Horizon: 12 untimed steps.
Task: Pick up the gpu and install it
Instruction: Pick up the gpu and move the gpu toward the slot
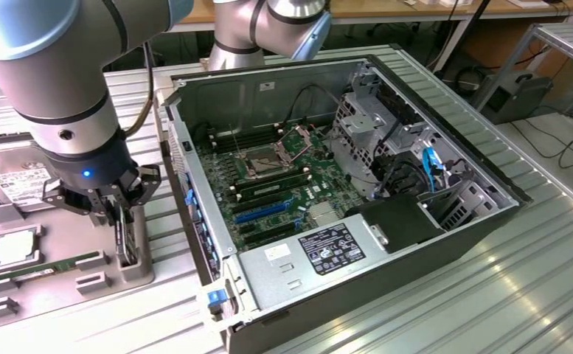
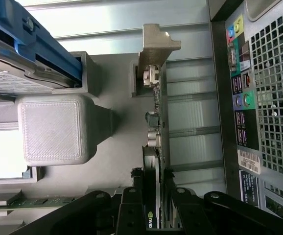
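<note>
The gpu (image 1: pixel 124 240) stands on edge in a slot of the grey holder tray (image 1: pixel 133 276), a thin black card. In the wrist view the gpu (image 2: pixel 156 127) runs edge-on away from me, its silver bracket (image 2: pixel 158 41) at the far end against a holder post. My gripper (image 1: pixel 119 212) is down over the card, and in the wrist view the gripper (image 2: pixel 153 198) has one black finger pressed on each face of the card, shut on it. The card still sits in its slot. The open computer case (image 1: pixel 419 96) lies to the exterior view's right, its motherboard (image 1: pixel 301 166) exposed.
On the tray sit a hard drive with a white label (image 1: pixel 21 184), a processor (image 1: pixel 11 247) and a green memory stick (image 1: pixel 45 269). The case's rear port panel (image 2: pixel 242 98) is close beside the card. A blue expansion slot lies on the motherboard. A second arm base (image 1: pixel 266 29) stands behind the case.
</note>
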Motion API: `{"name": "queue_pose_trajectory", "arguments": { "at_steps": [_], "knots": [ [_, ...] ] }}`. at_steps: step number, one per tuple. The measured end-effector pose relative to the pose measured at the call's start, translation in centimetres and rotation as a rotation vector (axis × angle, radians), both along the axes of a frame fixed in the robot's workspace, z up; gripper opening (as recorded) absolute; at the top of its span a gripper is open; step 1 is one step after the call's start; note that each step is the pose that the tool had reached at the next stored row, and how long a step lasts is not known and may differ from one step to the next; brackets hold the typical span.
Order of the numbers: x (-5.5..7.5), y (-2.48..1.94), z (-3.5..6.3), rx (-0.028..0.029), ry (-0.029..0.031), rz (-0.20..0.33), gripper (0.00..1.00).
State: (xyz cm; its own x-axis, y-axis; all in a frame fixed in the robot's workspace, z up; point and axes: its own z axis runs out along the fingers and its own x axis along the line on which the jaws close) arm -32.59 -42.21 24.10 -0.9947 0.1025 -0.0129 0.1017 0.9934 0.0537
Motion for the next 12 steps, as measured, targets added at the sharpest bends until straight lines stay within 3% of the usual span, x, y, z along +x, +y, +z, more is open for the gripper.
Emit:
{"name": "queue_pose_trajectory", "arguments": {
  "at_steps": [2,5,12],
  "knots": [
    [0.0,0.0,-0.03,-0.0001,0.0,0.006,0.26],
    [0.03,0.0,-0.14,-0.0002,0.0003,0.075,0.26],
    [0.06,-0.03,-0.34,-0.0003,0.0005,0.175,0.26]
  ]
}}
